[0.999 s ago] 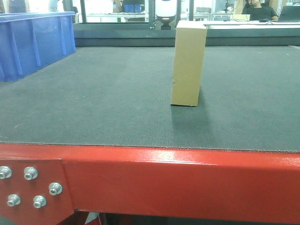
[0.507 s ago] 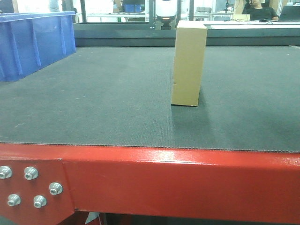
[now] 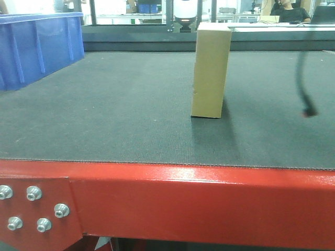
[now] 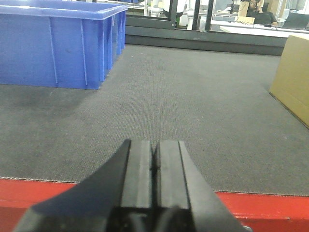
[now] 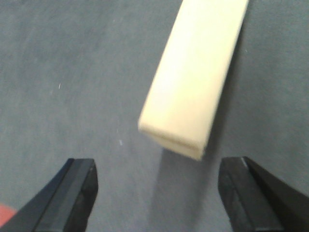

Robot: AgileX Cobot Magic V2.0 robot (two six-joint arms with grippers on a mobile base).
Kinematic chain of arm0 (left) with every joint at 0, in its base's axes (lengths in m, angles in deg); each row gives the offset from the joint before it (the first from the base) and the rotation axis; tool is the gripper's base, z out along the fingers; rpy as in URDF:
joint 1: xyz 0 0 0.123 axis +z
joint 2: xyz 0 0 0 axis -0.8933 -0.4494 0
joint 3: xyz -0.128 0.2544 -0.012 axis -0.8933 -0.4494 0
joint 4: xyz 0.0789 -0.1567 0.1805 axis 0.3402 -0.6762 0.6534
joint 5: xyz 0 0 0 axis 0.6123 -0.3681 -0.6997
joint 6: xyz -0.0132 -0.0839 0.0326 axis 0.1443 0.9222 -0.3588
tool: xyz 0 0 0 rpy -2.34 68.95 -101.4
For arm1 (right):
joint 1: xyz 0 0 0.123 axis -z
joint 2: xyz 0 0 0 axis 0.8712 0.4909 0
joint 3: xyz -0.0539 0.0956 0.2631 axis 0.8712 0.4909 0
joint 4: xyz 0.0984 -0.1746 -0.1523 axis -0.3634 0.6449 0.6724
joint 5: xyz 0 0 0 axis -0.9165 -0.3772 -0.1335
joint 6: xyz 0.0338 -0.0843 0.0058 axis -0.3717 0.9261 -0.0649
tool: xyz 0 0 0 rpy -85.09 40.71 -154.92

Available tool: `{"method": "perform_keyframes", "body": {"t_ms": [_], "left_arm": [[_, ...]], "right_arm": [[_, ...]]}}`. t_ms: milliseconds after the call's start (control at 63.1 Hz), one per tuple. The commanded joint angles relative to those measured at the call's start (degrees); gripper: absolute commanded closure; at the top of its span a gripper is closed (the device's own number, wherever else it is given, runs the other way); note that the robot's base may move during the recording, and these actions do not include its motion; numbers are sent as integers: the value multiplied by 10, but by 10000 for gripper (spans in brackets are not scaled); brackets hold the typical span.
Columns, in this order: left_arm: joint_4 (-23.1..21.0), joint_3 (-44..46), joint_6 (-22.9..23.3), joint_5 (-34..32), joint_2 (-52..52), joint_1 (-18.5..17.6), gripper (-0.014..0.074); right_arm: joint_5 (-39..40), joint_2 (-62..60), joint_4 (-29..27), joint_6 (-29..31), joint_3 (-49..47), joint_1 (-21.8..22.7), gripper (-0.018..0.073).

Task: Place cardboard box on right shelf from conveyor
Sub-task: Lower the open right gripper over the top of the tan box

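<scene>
Left tool (image 4: pixel 154 162): two black, flat-faced fingers with ribbed rubber pads pressed together along a single seam. It is fully closed and holds nothing. It hovers over the near red edge of the conveyor (image 3: pixel 104 115).

Right tool (image 5: pixel 157 181): two black, blocky fingers (image 5: pixel 77 191) spread wide apart, gripping nothing and touching nothing. It looks down on the belt, and the view from this wrist is soft with blur. The cardboard box (image 5: pixel 193 77) lies ahead of the gap between the fingers, clear of both.

Cardboard box: plain tan cardboard with smooth, unmarked faces and crisp corners, a flat slab in shape. It stands upright on a narrow side, on the belt slightly right of the middle, with its slim end turned to the front camera. It casts a soft shadow toward the near edge.

Conveyor: a wide belt of dark grey, finely woven texture. Its near edge is a glossy red metal frame (image 3: pixel 209 201), which carries a corner plate with five silver bolts (image 3: pixel 34 209).

Blue bin (image 3: pixel 39 47): moulded plastic with ribbed walls and a thick rim, standing on the belt at far left, well apart from the box.

A thin dark cable (image 3: pixel 301 78) hangs at the right of the front view, blurred.
</scene>
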Motion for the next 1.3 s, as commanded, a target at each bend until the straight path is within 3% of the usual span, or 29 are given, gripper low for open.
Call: {"method": "perform_keyframes", "body": {"t_ms": [0,285,476,729,1284], "left_arm": [[-5,2,4,-53,7,1,715],[-5,2,4,-53,7,1,715],[-5,2,4,-53,7,1,715],[-5,2,4,-53,7,1,715],[-5,2,4,-53,7,1,715]], "right_arm": [[17,12,16,-24,-63,-2,-55],[-26,94,109,-75,-174,-2,-55],[-23,119,106,-78,-213,-2,-55],[3,126,111,-78,-213,-2,-55],[-15,200,128,-78,-213,-1,-27]]}}
